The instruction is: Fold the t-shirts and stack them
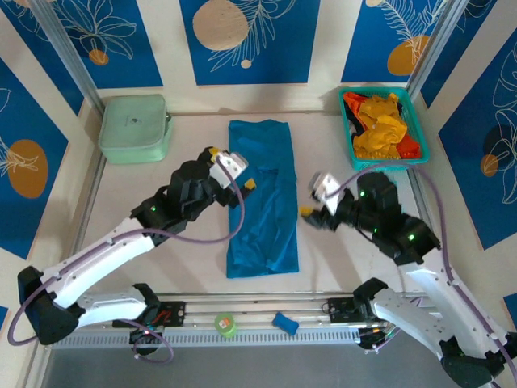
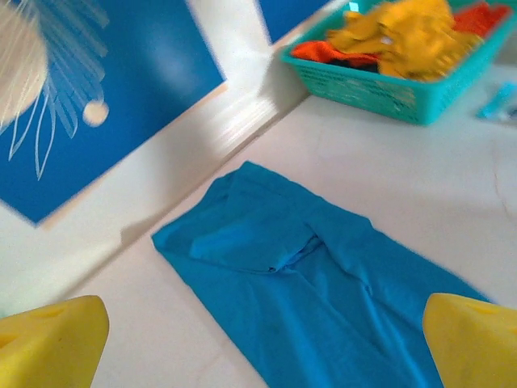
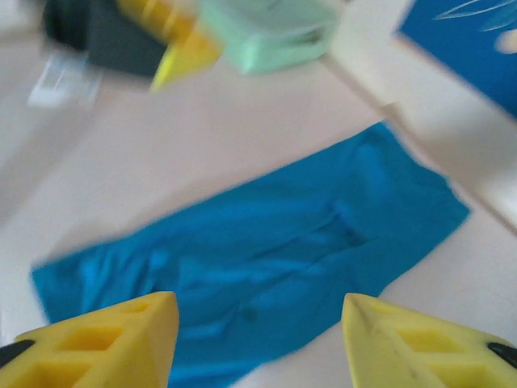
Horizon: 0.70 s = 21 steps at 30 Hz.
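The blue t-shirt (image 1: 262, 198) lies flat on the worktop (image 1: 194, 259), folded into a long strip, right in the middle between the two arms. The left hand (image 1: 231, 167) is over the shirt's left edge. Its yellow fingers (image 2: 50, 339) are spread wide and hold nothing. The right hand (image 1: 315, 198) is just beside the shirt's right edge. It is about half open, with nothing in it. A yellow-orange t-shirt (image 1: 380, 129) and a red-orange t-shirt (image 1: 353, 103) sit bunched up in the teal basket (image 1: 416, 129) at the far right corner. A mint-green case (image 1: 133, 128) rests at the far left.
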{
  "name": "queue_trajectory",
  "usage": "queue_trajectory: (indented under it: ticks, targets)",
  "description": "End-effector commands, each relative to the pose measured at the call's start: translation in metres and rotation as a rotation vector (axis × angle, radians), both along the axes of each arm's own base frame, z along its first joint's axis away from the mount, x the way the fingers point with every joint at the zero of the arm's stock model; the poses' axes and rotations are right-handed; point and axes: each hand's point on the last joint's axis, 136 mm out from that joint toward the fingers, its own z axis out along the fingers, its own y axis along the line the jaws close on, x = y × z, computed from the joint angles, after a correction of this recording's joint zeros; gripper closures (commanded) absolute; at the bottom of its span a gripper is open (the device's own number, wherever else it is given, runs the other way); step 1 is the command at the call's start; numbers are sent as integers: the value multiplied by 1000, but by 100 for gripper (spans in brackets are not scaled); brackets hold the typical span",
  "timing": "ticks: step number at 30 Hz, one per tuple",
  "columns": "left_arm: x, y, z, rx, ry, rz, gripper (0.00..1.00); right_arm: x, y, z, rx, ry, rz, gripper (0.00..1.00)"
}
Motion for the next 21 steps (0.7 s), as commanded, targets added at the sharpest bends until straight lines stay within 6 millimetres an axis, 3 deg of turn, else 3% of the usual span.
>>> queue_trajectory:
  ticks: [1,3,6,10,13,18,21]
  targets:
    - [-43,-11,-36,294,-142,-350,3,-47,2,-43,-170,-80,316,42]
    - [-78,-1,-88,493,-122,-571,19,-69,2,-67,-212,-20,412,42]
    - [-109,19,-141,677,-33,-735,31,-93,6,-103,-284,101,522,43]
    - [-130,28,-179,770,72,-831,35,-109,11,-155,-452,210,605,43]
    - [-138,21,-200,818,61,-887,36,-109,15,-185,-577,262,621,46]
    - [-147,5,-232,866,123,-970,38,-87,26,-224,-672,268,584,48]
    - [-150,3,-248,910,160,-1003,38,-75,27,-234,-699,263,558,47]
